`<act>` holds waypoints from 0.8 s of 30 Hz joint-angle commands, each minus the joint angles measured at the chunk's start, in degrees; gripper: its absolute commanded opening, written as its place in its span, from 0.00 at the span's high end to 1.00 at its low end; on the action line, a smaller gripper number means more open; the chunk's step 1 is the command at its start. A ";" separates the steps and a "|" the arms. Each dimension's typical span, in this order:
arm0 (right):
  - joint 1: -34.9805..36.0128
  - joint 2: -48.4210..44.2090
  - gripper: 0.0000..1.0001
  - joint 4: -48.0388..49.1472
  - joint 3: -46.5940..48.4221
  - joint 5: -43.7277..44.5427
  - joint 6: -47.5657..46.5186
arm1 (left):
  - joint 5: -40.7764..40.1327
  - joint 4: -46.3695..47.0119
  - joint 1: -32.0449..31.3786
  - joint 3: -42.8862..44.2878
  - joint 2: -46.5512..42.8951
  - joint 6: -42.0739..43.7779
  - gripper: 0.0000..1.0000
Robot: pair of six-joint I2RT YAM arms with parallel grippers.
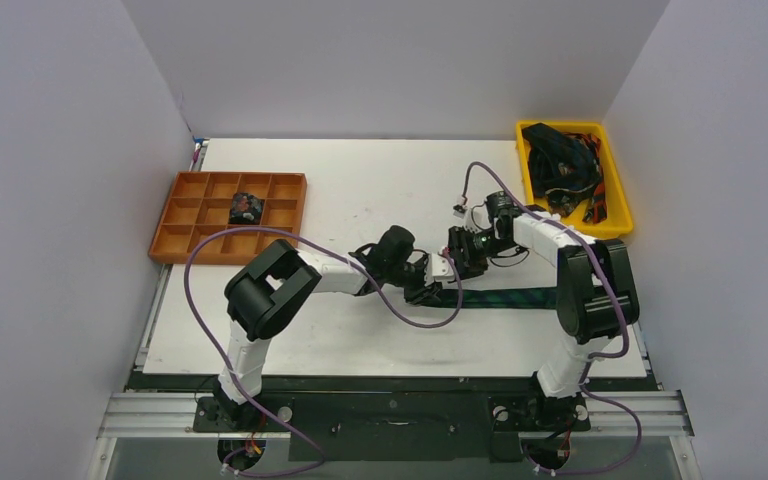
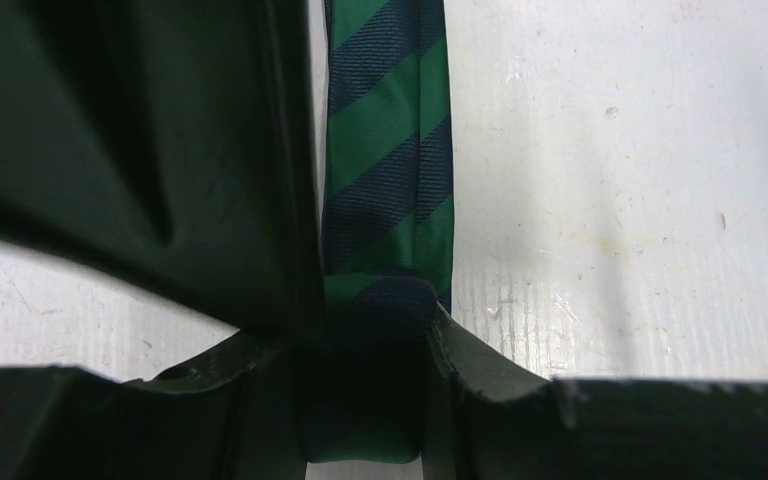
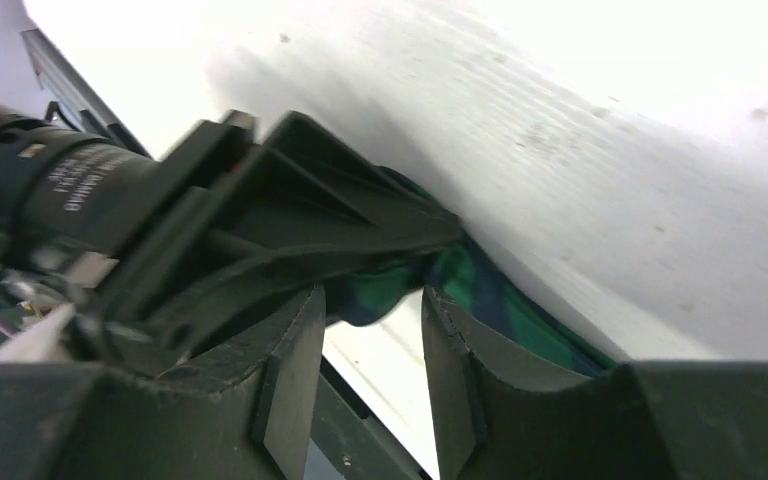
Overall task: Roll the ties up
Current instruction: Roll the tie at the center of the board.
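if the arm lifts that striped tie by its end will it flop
Probably flops: the green and navy striped fabric necktie lies flat and folds over softly at its end. Its sheen suggests it could slip. Likely light, being thin.

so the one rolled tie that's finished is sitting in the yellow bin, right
Not the yellow bin: the rolled tie sits in a compartment of the orange tray, as the top external view shows. The yellow bin holds only loose ties.
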 commanded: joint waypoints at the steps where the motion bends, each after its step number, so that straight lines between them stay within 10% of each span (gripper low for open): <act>1: 2.89 -2.02 0.63 3.93 -0.37 -3.29 3.69 | -6.02 -10.79 0.12 -1.25 1.89 3.36 0.75; 12: 3.21 2.53 0.67 1.92 -2.58 -0.03 -0.92 | -5.63 -11.13 0.13 -1.09 1.64 3.27 0.74; 17: 3.06 4.25 1.00 4.11 -1.94 2.01 -0.53 | -5.38 -11.12 0.17 -1.29 1.23 3.90 0.69; 24: 0.94 7.10 1.00 -0.27 -2.56 7.33 -6.34 | -1.44 -1.80 2.84 -4.10 -3.47 -0.21 0.29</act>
